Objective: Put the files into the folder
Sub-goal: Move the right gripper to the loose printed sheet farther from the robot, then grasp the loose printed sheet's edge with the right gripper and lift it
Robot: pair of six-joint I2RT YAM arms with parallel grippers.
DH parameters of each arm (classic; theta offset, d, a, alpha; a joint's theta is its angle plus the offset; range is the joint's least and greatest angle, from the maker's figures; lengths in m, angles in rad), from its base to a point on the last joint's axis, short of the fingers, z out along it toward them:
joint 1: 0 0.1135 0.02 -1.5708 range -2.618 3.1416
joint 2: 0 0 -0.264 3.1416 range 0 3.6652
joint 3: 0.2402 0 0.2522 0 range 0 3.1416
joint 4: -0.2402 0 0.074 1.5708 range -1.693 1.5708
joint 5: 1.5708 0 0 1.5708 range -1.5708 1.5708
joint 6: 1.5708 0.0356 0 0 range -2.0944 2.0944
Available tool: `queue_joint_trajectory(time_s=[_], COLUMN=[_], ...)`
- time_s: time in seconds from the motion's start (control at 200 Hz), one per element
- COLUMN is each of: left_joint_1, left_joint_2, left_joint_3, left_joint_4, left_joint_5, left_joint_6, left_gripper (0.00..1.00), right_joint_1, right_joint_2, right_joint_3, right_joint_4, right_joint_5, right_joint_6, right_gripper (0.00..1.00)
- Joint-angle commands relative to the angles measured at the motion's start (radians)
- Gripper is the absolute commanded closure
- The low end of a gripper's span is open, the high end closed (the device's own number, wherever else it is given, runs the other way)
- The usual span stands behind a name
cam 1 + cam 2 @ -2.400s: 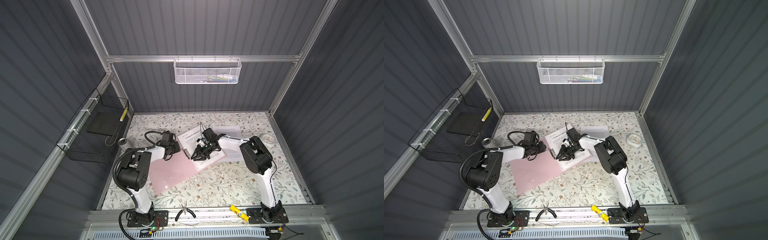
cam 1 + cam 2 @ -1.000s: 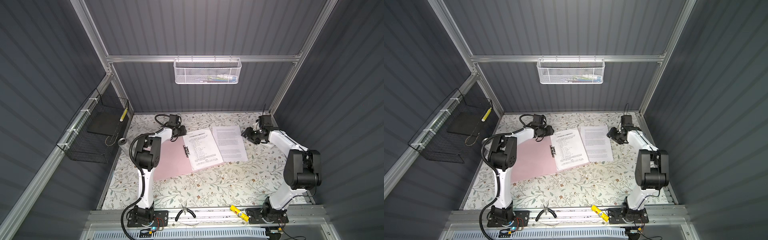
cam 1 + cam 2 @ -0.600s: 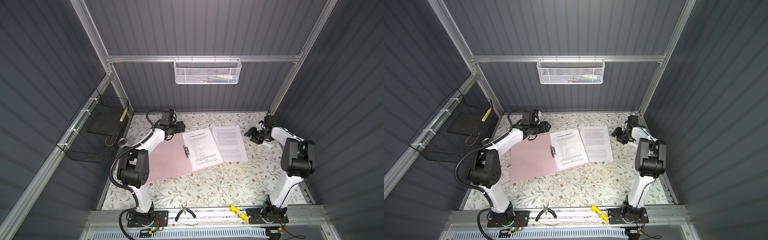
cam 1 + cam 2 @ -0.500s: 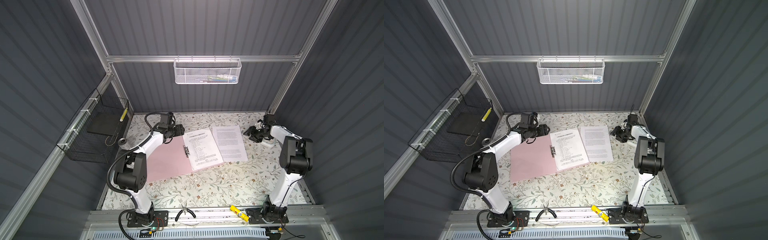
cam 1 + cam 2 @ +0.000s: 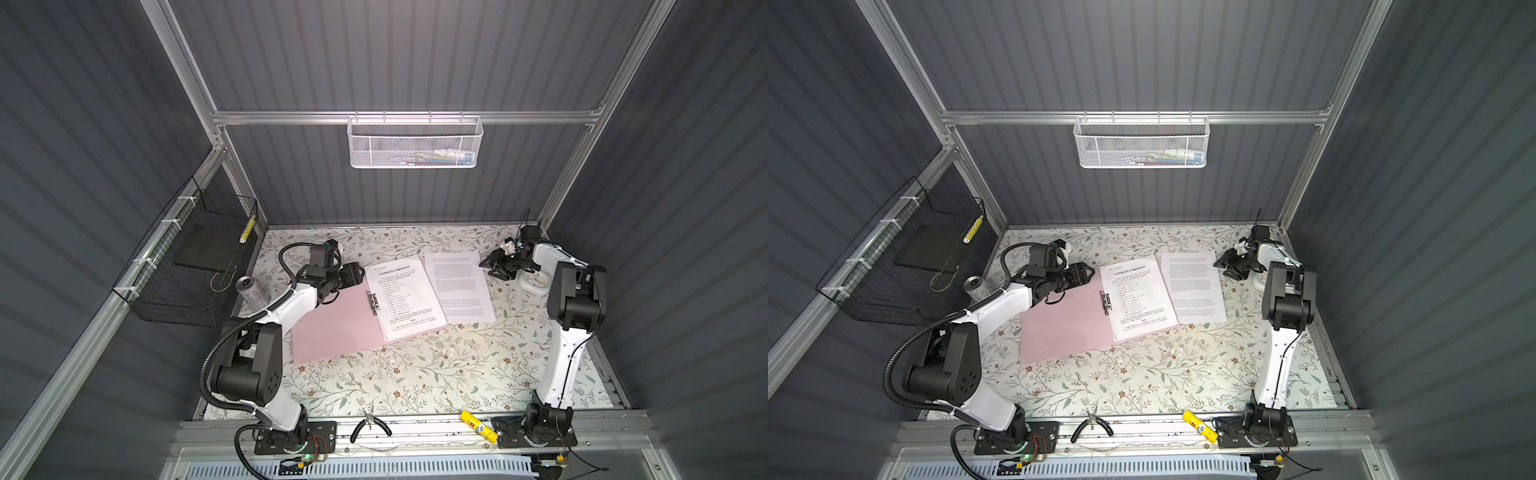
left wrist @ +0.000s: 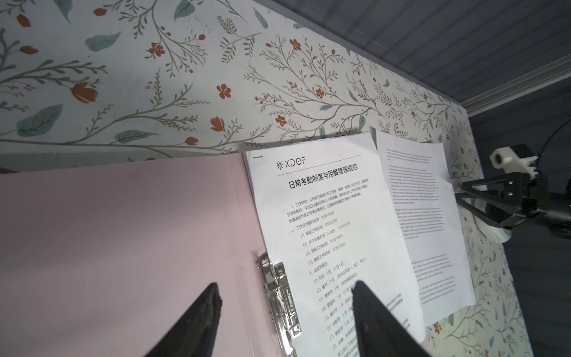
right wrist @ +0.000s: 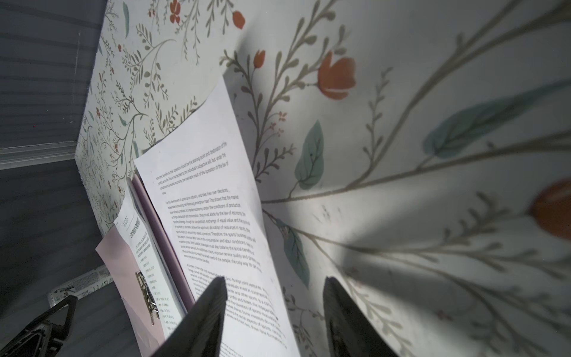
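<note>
Left wrist view puts your left tool (image 6: 284, 284) over the folder's spine, fingers spread wide and holding nothing, with the metal clip (image 6: 278, 293) showing in the gap. On one side of that tool spreads the bare pink half of the open folder (image 6: 123, 231). On the other side, the headed sheet (image 6: 324, 216) lies on the folder's second half, up against the clip. Beyond it the loose sheet (image 6: 426, 231) lies flat, mostly on the tabletop (image 6: 185, 77). Farthest off, your right tool (image 6: 460, 195) hovers at that sheet's outer edge, fingers apart and empty. The loose sheet looks like the job. Come in low at the edge nearest the right tool, nip only that sheet, and draw it over the headed one toward the clip. Meanwhile, press the left tool down on the folder so it cannot skate.
</note>
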Motion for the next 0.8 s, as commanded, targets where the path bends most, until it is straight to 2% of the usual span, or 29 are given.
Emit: queue_joint_trajectory(time_s=[0.0,0.31,0.711,0.796], left_joint_1=[0.026,0.040,0.049,0.049], left_joint_2=[-0.007,0.021,0.037,0.041], left_joint_3=[-0.024,-0.025,-0.007,-0.005], left_joint_4=[0.080,0.108,0.066,0.069], left_joint_5=[0.098,0.128,0.124,0.125], left_joint_6=[-0.063,-0.084,-0.052,-0.050], left_gripper=[0.32,0.34,0.35,0.35], right_joint_1=[0.020,0.050,0.099,0.103], right_joint_2=[0.028,0.096,0.133,0.118], right_joint_3=[0.048,0.184,0.298,0.275], right_joint_4=[-0.058,-0.159,-0.324,-0.312], right_joint_5=[-0.031,0.001,0.118,0.083], right_joint_6=[-0.029,-0.059,-0.117,-0.120], right_gripper=[0.49,0.57,0.62,0.63])
